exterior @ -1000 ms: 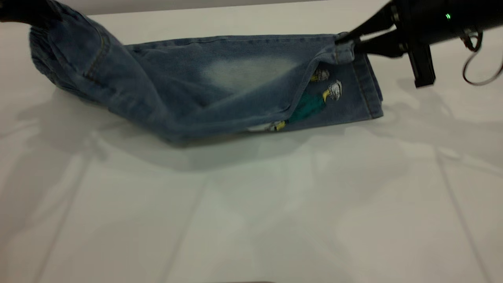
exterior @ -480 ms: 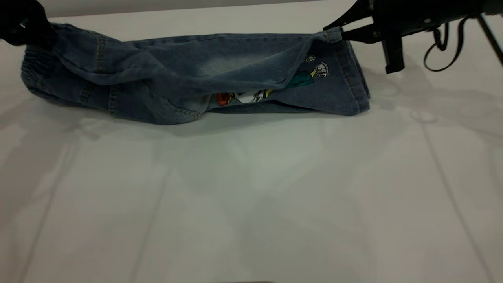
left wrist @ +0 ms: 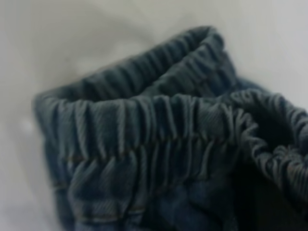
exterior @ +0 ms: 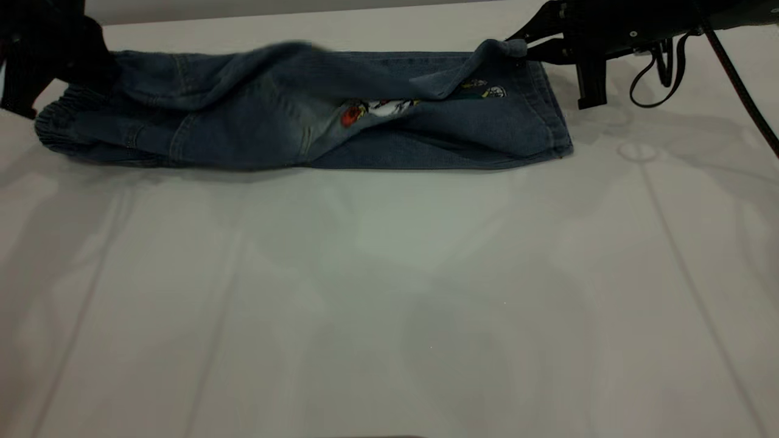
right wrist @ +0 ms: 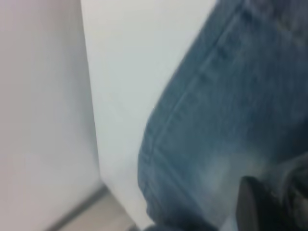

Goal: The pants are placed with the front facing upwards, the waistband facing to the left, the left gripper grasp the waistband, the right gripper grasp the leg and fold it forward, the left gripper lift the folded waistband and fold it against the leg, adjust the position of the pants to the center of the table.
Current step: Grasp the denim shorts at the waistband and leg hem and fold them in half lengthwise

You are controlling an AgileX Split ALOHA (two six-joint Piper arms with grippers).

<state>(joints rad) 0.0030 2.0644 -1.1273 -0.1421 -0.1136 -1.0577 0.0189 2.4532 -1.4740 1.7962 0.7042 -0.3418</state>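
The blue denim pants (exterior: 426, 134) lie lengthwise across the far part of the white table (exterior: 389, 292). The ruched waistband (exterior: 61, 125) is at the left and the leg hems at the right. My left gripper (exterior: 100, 64) is shut on the waistband's upper layer, and gathered elastic (left wrist: 144, 120) fills the left wrist view. My right gripper (exterior: 520, 50) pinches the upper leg's hem corner, held a little above the lower leg. A colourful print (exterior: 377, 109) shows between the two legs. In the right wrist view, stitched denim (right wrist: 231, 106) runs beside a black finger (right wrist: 255, 207).
The table's far edge (exterior: 304, 12) runs just behind the pants. A black cable loop (exterior: 654, 79) hangs under the right arm. Open white tabletop stretches from the pants to the near edge.
The right gripper has moved left and toward the table's far side, and the left gripper has come down. The raised waistband end has sunk onto the table, and the upper leg has slid back, uncovering more of the print.
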